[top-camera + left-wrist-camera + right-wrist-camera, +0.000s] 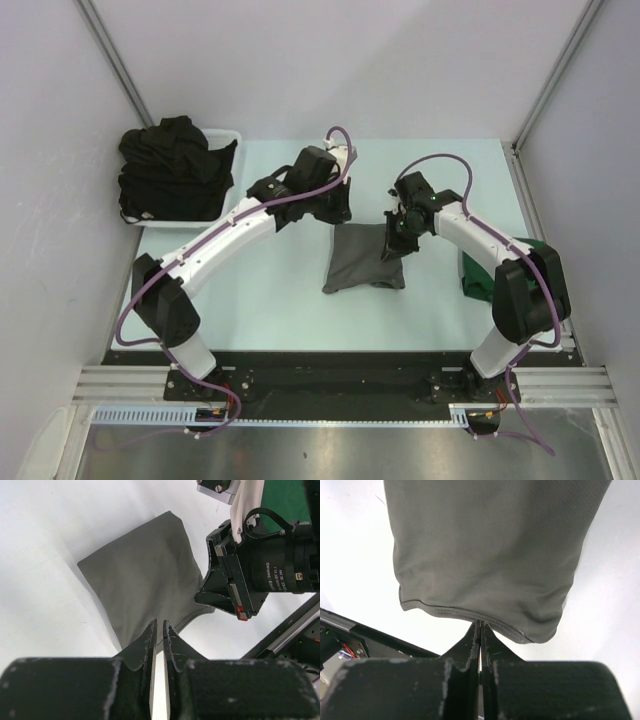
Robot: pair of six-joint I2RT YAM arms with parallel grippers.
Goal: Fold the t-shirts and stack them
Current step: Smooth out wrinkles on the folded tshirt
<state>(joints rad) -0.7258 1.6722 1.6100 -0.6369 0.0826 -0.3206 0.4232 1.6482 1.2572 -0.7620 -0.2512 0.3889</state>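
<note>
The charcoal grey t-shirt (363,262), soft fabric already folded down to a compact rectangle, lies flat in the middle of the pale table (270,290), between the two arms. The right gripper (480,626) is closed tight, its fingertips pressed together and touching the stitched hem at the shirt's right edge; in the right wrist view the cloth draws in slightly toward those tips. The left gripper (159,629) hangs well above the far-left corner of the same shirt with only a thin slit between its fingers; the tips overlap the fabric's edge in its own view, but they merely hang over it and clamp no cloth.

As for progress, the fold on this grey shirt looks nearly or wholly finished; what is in hand seems to be a last tidy-up or a shift of the bundle. A dark green t-shirt (476,278) lies flat at the right edge of the table, partly hidden under the right arm, and reads as one shirt already dealt with and the likely base of the stack; the grey one is not yet on it, the two being well apart. A heap of crumpled black t-shirts (172,170) fills the white plastic basket (228,134) at the far left corner; by that measure most of the job is left to do.
</note>
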